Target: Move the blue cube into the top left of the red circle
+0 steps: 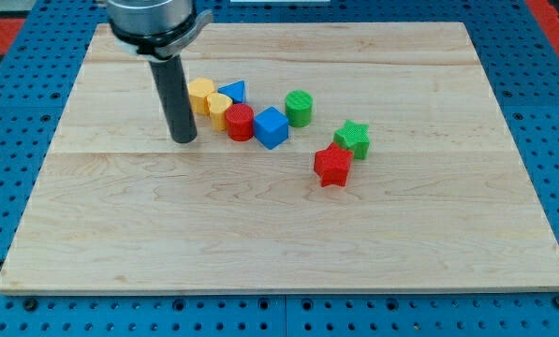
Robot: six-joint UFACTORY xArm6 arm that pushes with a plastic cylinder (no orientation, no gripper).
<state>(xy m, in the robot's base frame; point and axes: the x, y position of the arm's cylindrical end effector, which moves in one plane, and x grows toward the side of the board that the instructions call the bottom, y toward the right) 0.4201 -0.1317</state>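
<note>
Now — blue cube [271, 127] | right of end effector tip [184, 140] — apart

Non-task items on the wooden table [260, 243]: two yellow blocks [201, 95] [219, 110] touching each other, a blue triangular block [234, 92], a green cylinder [299, 108], a green star [353, 139] touching a red star [332, 166].

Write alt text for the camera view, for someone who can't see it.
My tip rests on a wooden board, left of a cluster: two yellow blocks, a blue triangle, the red circle and the blue cube touching its right side. Further right sit a green cylinder, green star and red star.
</note>
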